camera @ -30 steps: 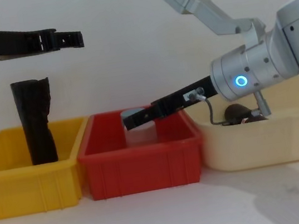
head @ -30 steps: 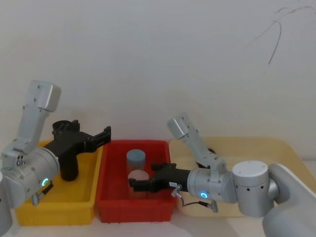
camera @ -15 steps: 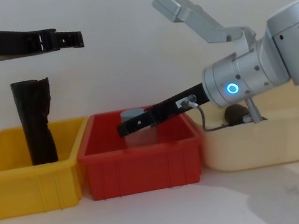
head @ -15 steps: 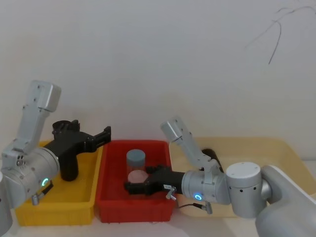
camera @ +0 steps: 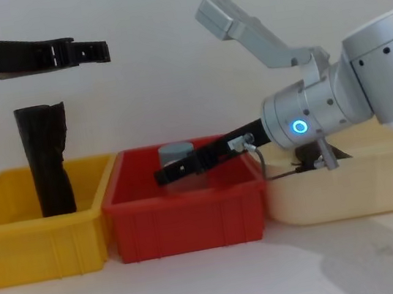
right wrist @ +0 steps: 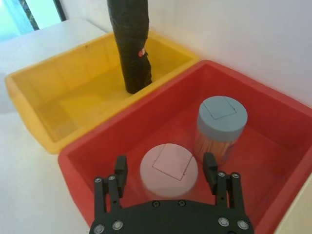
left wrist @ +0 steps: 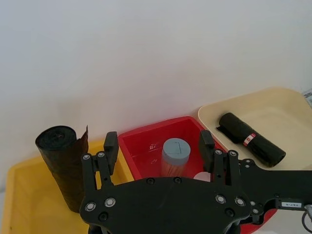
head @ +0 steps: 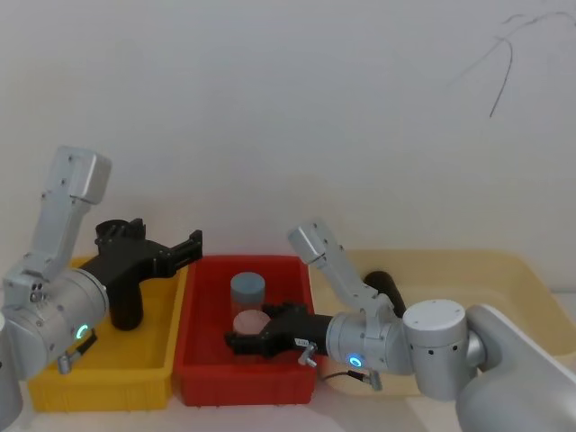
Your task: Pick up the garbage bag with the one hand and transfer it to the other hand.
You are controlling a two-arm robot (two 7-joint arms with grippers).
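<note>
The garbage bag [left wrist: 251, 139], a smooth black roll with a red-and-white band, lies in the cream tray [left wrist: 273, 105]; its end [head: 382, 287] peeks out behind my right arm. My left gripper [head: 193, 244], on the green-ringed arm, hangs open in the air above the yellow bin [head: 99, 378], well to the left of the bag. My right gripper [head: 232, 340], on the blue-ringed arm, is open and reaches low into the red bin [head: 243, 382]. In the right wrist view its fingers [right wrist: 121, 168] stand either side of a pink-lidded jar [right wrist: 169, 170].
A taller crumple-topped black roll [head: 121, 290] stands upright in the yellow bin. A grey-blue-lidded jar [head: 247, 290] stands in the red bin behind the pink one. The three containers sit side by side along the wall, with bare table in front.
My right arm has swung left and lower, pushing its gripper deeper into the red bin over the pink-lidded jar. The left arm has stayed still.
</note>
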